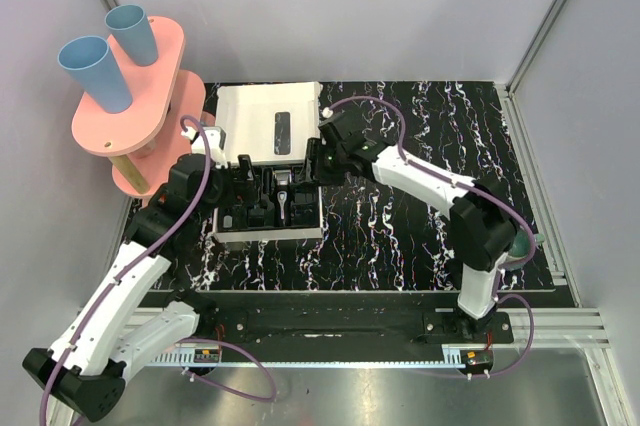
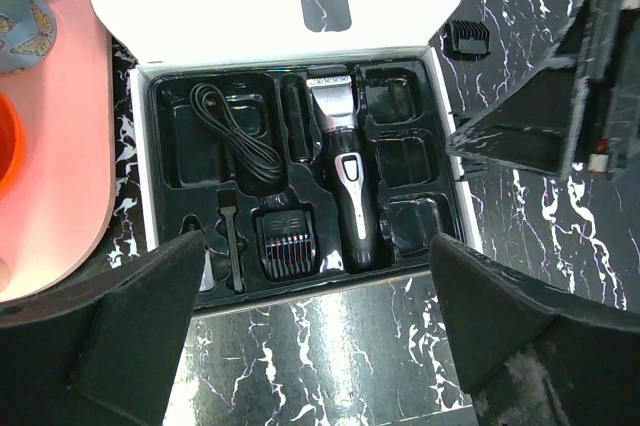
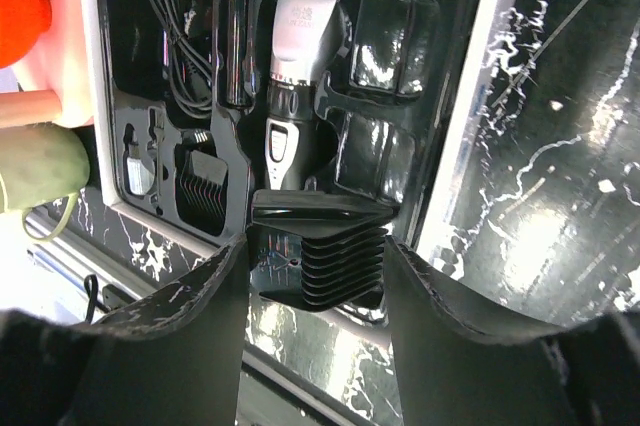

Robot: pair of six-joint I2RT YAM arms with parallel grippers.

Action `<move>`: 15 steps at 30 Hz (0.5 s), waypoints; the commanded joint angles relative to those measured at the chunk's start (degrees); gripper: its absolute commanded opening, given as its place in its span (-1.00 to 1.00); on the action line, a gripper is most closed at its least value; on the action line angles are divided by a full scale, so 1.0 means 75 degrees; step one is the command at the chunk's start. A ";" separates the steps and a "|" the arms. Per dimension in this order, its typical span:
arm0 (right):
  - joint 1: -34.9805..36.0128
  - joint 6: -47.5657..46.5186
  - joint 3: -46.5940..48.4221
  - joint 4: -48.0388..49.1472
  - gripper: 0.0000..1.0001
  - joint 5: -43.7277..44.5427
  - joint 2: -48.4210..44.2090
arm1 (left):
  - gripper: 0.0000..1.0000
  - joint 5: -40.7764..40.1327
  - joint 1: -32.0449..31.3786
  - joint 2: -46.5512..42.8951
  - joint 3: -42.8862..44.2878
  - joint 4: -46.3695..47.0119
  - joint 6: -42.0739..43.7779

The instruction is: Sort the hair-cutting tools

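Right gripper (image 3: 315, 276) holding a comb (image 3: 318, 246) at the box (image 3: 458, 126) edge.
Left gripper (image 2: 318, 276), jaws wide apart, sits over the box's left side, left of the clipper (image 2: 345, 171).

An open white box (image 1: 245, 116) sits on the marbled surface (image 1: 400, 236); two blue cups (image 1: 95, 71) stand on a pink shelf (image 1: 150, 86).

The top external camera is looking down from above and behind the arm bases, taking in the whole black, white-veined table (image 1: 400, 236). The left wrist camera is hanging close over the open white cardboard box with its black moulded tray (image 2: 141, 166), facing down. The right wrist camera is sitting nearer, slanted. All three are sharing that box.
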 commanded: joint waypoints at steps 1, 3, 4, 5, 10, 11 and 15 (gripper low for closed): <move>0.0189 0.0178 0.0501 0.0413 0.05 -0.0015 0.0444 | 0.98 -0.0273 0.0045 -0.0187 -0.0016 0.0286 -0.0041; 0.0236 0.0248 0.0618 0.0472 0.05 0.0020 0.0632 | 0.98 -0.0261 0.0045 -0.0176 -0.0027 0.0297 -0.0041; 0.0248 0.0260 0.0688 0.0460 0.05 0.0055 0.0725 | 0.98 -0.0238 0.0045 -0.0176 -0.0027 0.0286 -0.0030; 0.0248 0.0283 0.0700 0.0437 0.05 0.0090 0.0830 | 0.98 -0.0226 0.0033 -0.0141 -0.0039 0.0297 -0.0030; 0.0260 0.0295 0.0724 0.0448 0.04 0.0102 0.1136 | 0.98 -0.0167 0.0033 -0.0094 -0.0016 0.0274 -0.0018; 0.0271 0.0295 0.0712 0.0472 0.04 0.0102 0.1171 | 0.98 -0.0167 0.0045 -0.0094 -0.0027 0.0274 -0.0018; 0.0283 0.0271 0.0736 0.0495 0.04 0.0078 0.1288 | 0.98 -0.0156 0.0045 -0.0094 -0.0027 0.0274 -0.0030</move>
